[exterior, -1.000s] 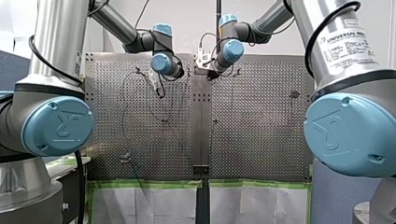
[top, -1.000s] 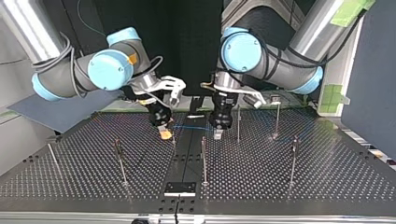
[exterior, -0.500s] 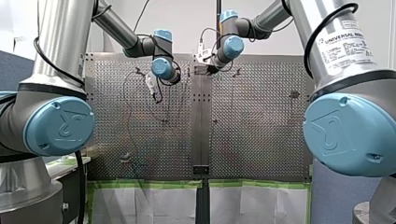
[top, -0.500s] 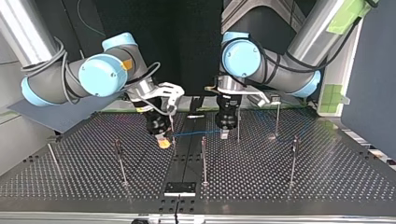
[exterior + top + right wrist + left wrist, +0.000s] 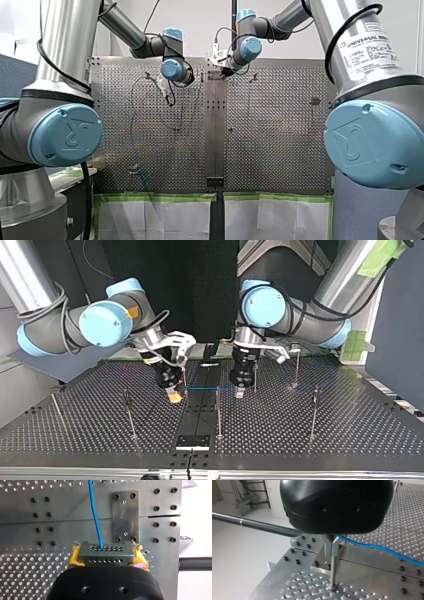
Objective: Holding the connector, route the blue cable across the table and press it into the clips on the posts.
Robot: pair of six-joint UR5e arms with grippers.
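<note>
The right pincer (image 5: 106, 557) clamps the flat grey connector (image 5: 105, 551), dotted with small holes, between yellow pads (image 5: 74, 558) over the perforated desk (image 5: 25, 575). Its thin blue cable (image 5: 205, 388) runs straight to the left pincer (image 5: 333, 555), whose metal fingers (image 5: 328, 546) pinch it above a slim post (image 5: 333, 572).

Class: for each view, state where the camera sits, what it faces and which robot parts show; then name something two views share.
Front: behind and between the arms, looking straight at the perforated table; my left arm and my right arm frame it.
Top: across the table, facing the arms; my right claw at left, my left claw at right.
Left wrist: on that wrist, looking past its black claw at a post.
Right wrist: on that wrist; yellow pads grip the connector.
Shared: both wrist views show the blue cable.
</note>
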